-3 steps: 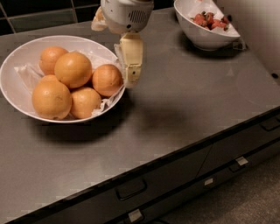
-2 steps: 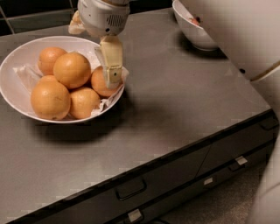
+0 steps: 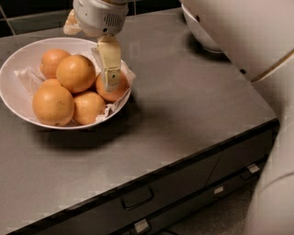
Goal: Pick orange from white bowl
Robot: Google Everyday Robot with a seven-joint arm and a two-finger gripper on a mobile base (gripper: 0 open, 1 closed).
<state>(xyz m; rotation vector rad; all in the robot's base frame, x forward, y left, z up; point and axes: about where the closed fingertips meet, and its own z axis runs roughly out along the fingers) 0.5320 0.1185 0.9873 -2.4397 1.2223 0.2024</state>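
The white bowl [image 3: 14, 62] sits at the left of the grey counter, lined with crinkled paper [image 3: 26, 77]. It holds several oranges. The two largest are one in the middle [image 3: 76, 73] and one at the front left [image 3: 53, 104]. Smaller ones lie at the back [image 3: 51, 61], the front [image 3: 89, 107] and the right rim [image 3: 115, 89]. My gripper [image 3: 110, 81] hangs down from its white head over the right side of the bowl. Its tip is in front of the small right orange, just right of the large middle orange.
My big white arm [image 3: 239, 41] fills the upper right and covers most of a second white bowl [image 3: 200, 34] at the back. The counter's front edge runs diagonally, with dark drawers and handles [image 3: 137, 200] below. A dark tiled wall [image 3: 27, 13] lies behind.
The gripper has moved left from beside the bowl's right rim to over its right side. The arm now covers more of the right, hiding the berry bowl's contents.
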